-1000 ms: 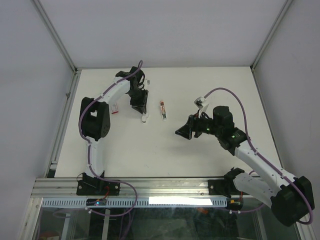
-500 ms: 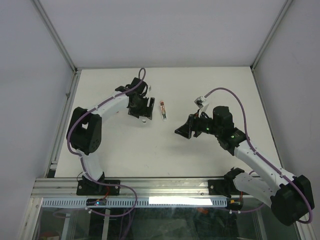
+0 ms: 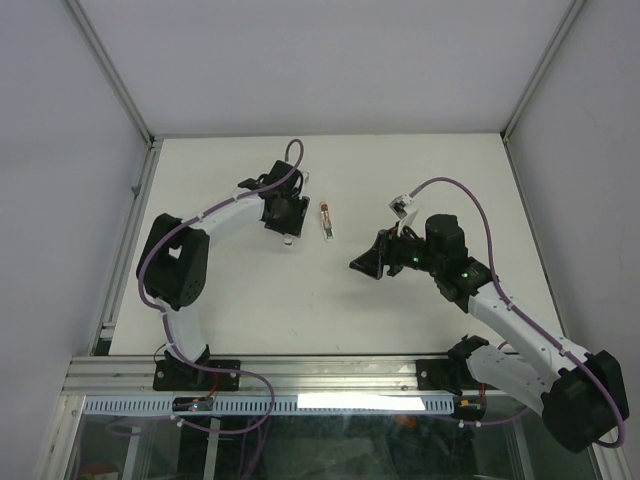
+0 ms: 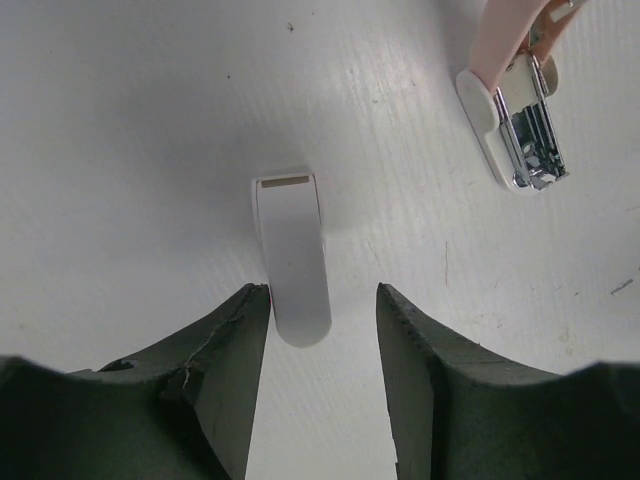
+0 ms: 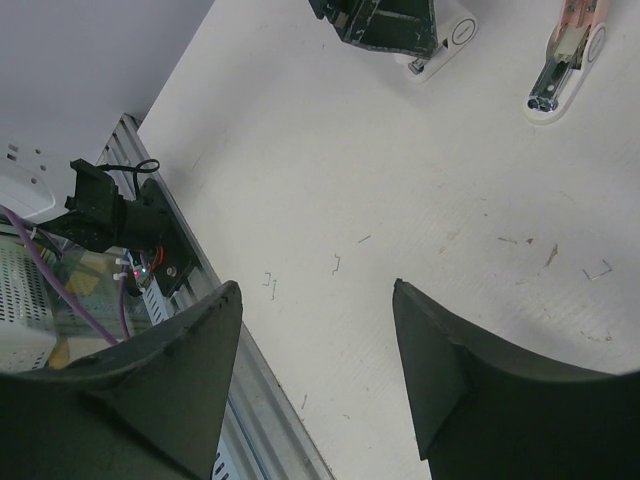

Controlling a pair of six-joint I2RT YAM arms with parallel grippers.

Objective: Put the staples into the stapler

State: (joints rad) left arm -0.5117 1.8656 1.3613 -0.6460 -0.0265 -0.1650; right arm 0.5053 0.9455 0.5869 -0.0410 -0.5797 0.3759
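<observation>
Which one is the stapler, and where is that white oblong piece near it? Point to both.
stapler [image 4: 532, 135], left wrist view, on its shiny metal channel.
white oblong piece [image 4: 292, 255], left wrist view, on the middle of its top face.

The left arm bent at the elbow and reached far forward, the left gripper pointing down with jaws parted. The right arm stretched inward, the right gripper tilted low, jaws wide apart.
</observation>
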